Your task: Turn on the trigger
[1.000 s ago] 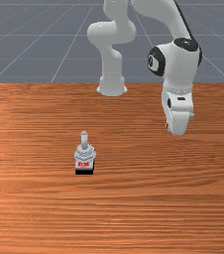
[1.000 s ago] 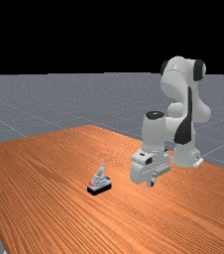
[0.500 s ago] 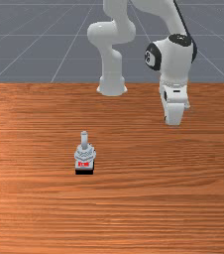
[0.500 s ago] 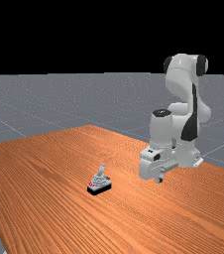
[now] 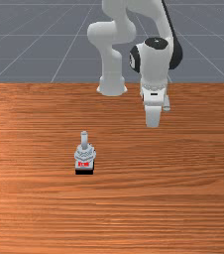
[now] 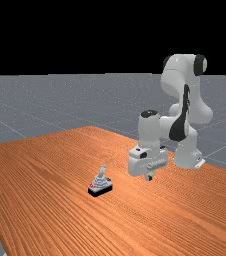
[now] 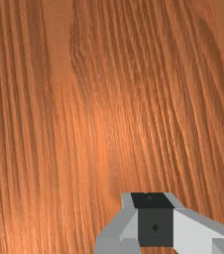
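In the far view my gripper (image 6: 149, 177) hangs over the table, to the right of the trigger (image 6: 100, 185) and apart from it. The trigger is a small grey joystick-like device on a black base, with a red mark and an upright stick. The front view has the trigger (image 5: 84, 155) left of the middle, its stick pointing up, while my hand is up and to the right of it. In the wrist view the gripper (image 7: 155, 218) is shut, its dark tips together, with bare wood beyond them.
The orange-brown table (image 5: 134, 208) lies under the hand and around the trigger. At its far edge in the front view stands the arm's white base (image 5: 112, 87).
My hand has shifted toward the front view's left, closer to the trigger's side. In the far view it went right, then came back left and a little higher. The trigger has stayed put.
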Robot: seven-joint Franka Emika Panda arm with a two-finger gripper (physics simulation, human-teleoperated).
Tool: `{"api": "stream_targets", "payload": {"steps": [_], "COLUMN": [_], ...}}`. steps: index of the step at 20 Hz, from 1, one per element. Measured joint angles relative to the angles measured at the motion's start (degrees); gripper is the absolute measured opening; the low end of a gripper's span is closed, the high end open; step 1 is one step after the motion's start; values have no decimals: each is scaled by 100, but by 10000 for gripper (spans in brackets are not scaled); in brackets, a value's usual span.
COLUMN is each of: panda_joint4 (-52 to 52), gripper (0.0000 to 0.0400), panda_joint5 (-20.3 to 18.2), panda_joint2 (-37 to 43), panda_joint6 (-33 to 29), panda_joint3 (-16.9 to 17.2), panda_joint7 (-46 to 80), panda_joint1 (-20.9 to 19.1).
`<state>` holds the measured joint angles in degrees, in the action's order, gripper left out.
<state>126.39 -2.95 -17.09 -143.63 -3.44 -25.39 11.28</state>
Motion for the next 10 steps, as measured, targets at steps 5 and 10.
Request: {"api": "stream_targets", "payload": {"steps": [5, 10], "panda_joint4": [24, 100], "gripper": [0, 0], "panda_joint5": [330, 257], "panda_joint2": [-3, 9], "panda_joint6": [28, -57], "panda_joint3": [239, 377], "panda_joint7": [682, 1032], "panda_joint1": [150, 94]}}
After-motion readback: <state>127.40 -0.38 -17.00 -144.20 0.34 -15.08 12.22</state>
